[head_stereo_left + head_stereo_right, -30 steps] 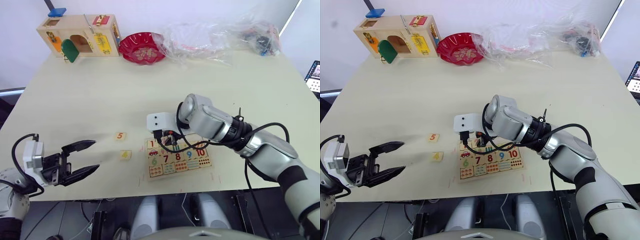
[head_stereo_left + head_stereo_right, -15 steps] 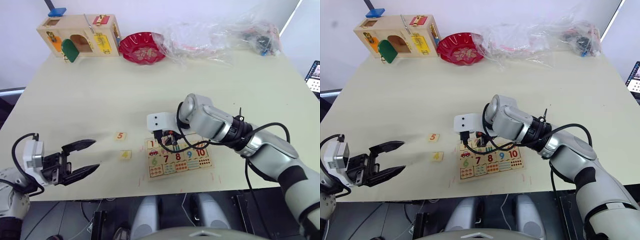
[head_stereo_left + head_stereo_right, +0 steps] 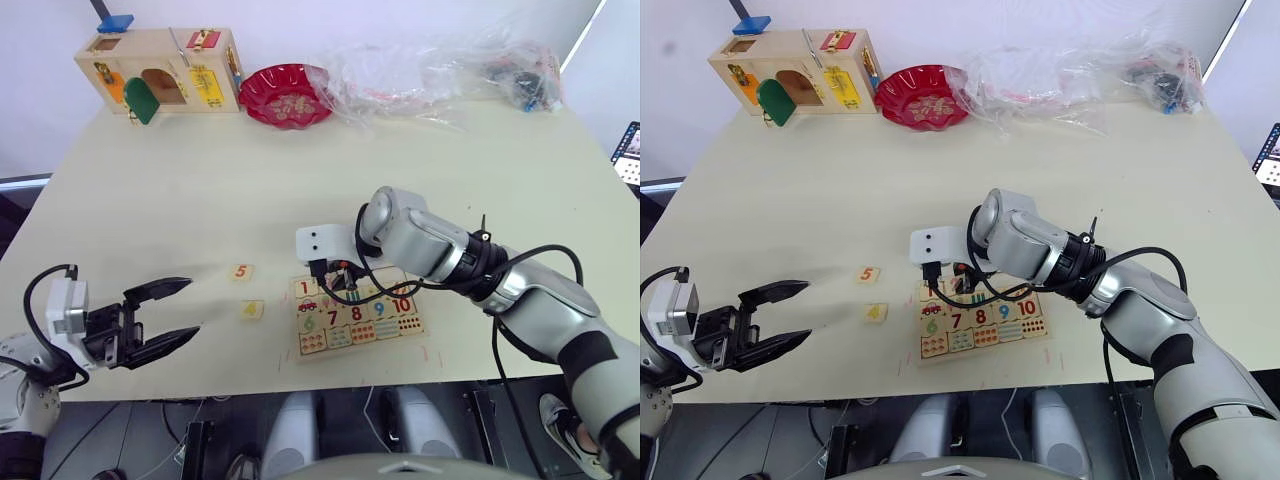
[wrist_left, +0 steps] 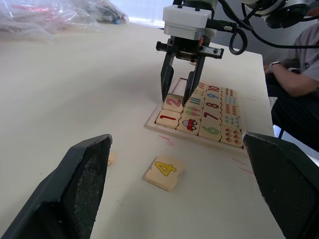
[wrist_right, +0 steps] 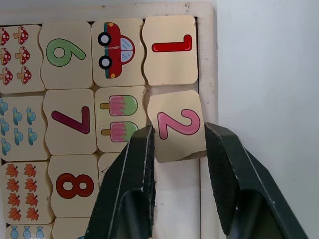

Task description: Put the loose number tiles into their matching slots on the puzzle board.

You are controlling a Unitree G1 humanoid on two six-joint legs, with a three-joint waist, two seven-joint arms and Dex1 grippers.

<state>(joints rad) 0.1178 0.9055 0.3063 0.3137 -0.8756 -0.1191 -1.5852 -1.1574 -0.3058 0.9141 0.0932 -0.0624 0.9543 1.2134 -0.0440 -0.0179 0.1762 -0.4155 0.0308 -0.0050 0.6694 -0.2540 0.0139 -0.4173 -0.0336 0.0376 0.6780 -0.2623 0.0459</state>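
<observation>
- The right gripper [image 5: 175,149] is being held over the far-left corner of the puzzle board [image 3: 357,316], its two black fingers [image 5: 132,184] pinching the sides of the "2" tile [image 5: 177,125].
- The "2" tile is sitting slightly skewed in the slot just beside the "1" tile [image 5: 169,49], which is lying seated at the board's corner.
- Beside the gripped tile, the ice-lolly picture tile [image 5: 118,118] is being touched by one finger.
- The left gripper [image 3: 160,315] is being held with fingers spread wide, empty, near the table's front edge.
- The loose "4" tile [image 4: 164,172] is lying on the table [image 3: 250,180] between the two grippers; the "5" tile [image 3: 240,271] is lying just beyond it.
</observation>
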